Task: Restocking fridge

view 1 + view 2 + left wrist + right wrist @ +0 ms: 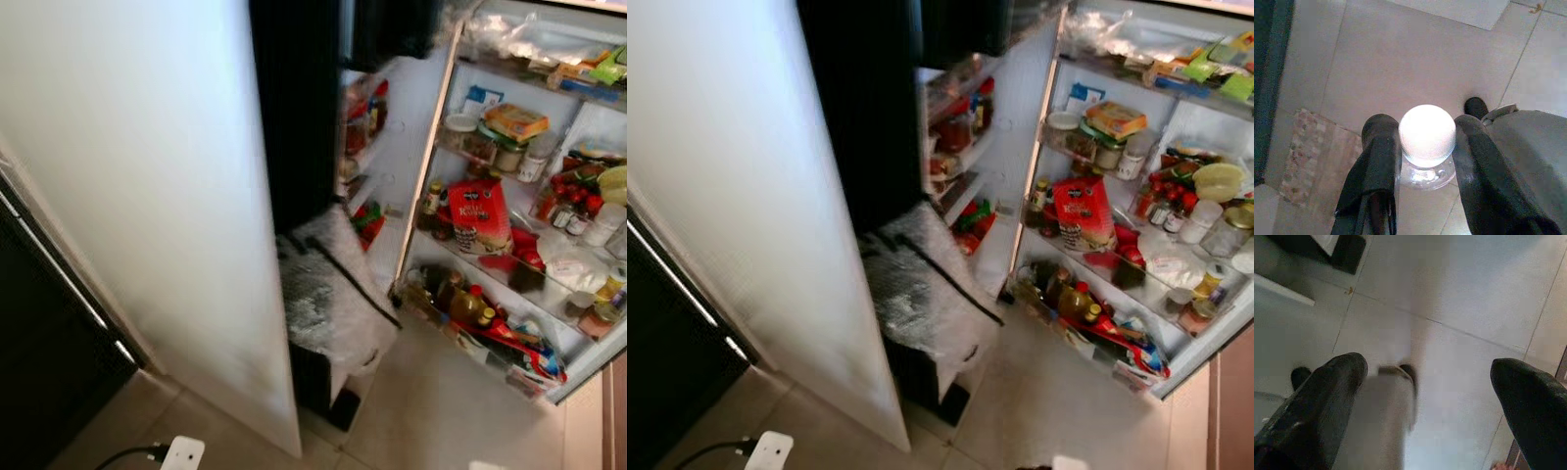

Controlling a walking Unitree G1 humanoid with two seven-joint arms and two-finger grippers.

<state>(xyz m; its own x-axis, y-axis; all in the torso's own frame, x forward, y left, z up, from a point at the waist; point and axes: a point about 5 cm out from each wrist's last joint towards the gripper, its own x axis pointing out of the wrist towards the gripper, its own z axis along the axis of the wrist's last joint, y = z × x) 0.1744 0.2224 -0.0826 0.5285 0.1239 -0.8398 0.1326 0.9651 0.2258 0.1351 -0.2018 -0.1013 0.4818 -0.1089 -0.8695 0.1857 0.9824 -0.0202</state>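
Observation:
The fridge (294, 117) stands open, with a large white panel standing on the left. Its door (431, 147) is swung out on the right, and the racks there are packed with jars, bottles and a red packet (480, 215). In the left wrist view my left gripper (1425, 128) is shut on a clear glass jar (1427, 172) with a round white lid (1427, 133), held above the tiled floor. In the right wrist view my right gripper (1431, 369) is open and holds nothing, its fingers spread wide over the floor.
A silver insulated bag (328, 294) leans on the floor in front of the fridge, between the white panel and the open door. A dark cabinet (49, 362) stands at the left. A white camera with a black cable (181, 452) sits on my arm.

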